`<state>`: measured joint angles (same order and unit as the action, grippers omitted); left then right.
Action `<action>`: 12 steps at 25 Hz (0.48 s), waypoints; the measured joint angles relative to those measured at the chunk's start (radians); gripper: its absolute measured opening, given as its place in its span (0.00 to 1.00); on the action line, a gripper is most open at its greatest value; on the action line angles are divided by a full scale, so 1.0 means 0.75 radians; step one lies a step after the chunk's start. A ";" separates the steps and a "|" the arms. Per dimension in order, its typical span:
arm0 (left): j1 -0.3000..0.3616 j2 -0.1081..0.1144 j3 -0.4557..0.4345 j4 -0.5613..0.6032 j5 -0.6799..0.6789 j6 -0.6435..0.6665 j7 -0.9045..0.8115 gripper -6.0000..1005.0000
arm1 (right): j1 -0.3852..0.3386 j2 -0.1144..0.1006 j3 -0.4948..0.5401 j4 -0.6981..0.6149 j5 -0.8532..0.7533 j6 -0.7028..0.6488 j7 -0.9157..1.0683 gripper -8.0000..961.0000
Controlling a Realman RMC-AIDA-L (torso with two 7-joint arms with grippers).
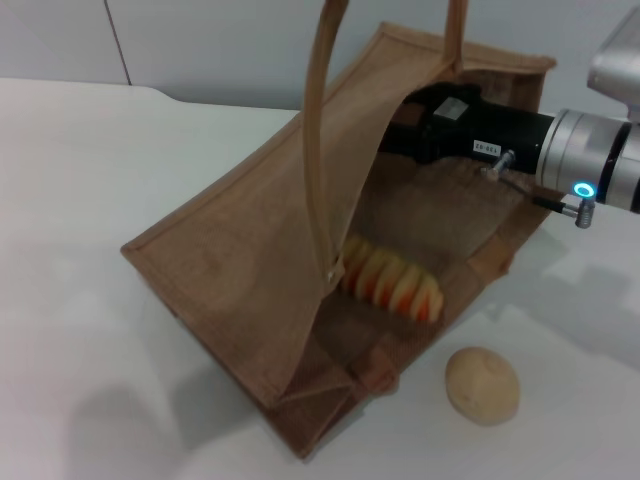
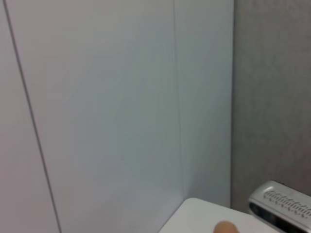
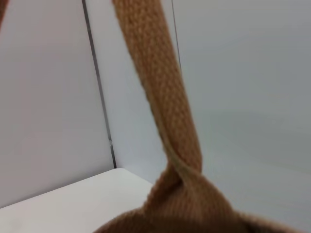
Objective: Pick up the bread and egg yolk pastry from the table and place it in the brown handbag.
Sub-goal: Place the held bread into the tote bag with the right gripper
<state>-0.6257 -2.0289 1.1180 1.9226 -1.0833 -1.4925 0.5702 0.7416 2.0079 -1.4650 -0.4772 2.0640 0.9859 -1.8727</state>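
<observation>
The brown handbag (image 1: pixel 250 260) lies on its side on the white table (image 1: pixel 90 200) with its mouth open toward me. The bread (image 1: pixel 392 280), pale with orange-red stripes, lies inside the bag. The egg yolk pastry (image 1: pixel 482 385), a plain tan ball, sits on the table just outside the bag's near right corner. My right arm (image 1: pixel 470 130) reaches into the bag's mouth from the right; its gripper tip is partly hidden behind the bag wall. One tan handle (image 3: pixel 160 97) crosses the right wrist view. My left gripper is out of view.
Both ends of one long bag handle rise upward out of the head view. A white panel wall (image 1: pixel 200 40) runs behind the table. The left wrist view shows only wall (image 2: pixel 121 97), a table corner (image 2: pixel 194 218), a grey device (image 2: pixel 282 204) and the tip of a tan round object.
</observation>
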 joint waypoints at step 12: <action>0.117 0.002 -0.115 -0.009 0.090 0.047 0.002 0.12 | -0.120 -0.091 0.000 -0.037 -0.021 0.150 0.051 0.83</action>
<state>-0.5376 -2.0275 1.0317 1.9158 -1.0160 -1.4573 0.5721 0.6516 1.9395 -1.4649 -0.5047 2.0481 1.0983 -1.8346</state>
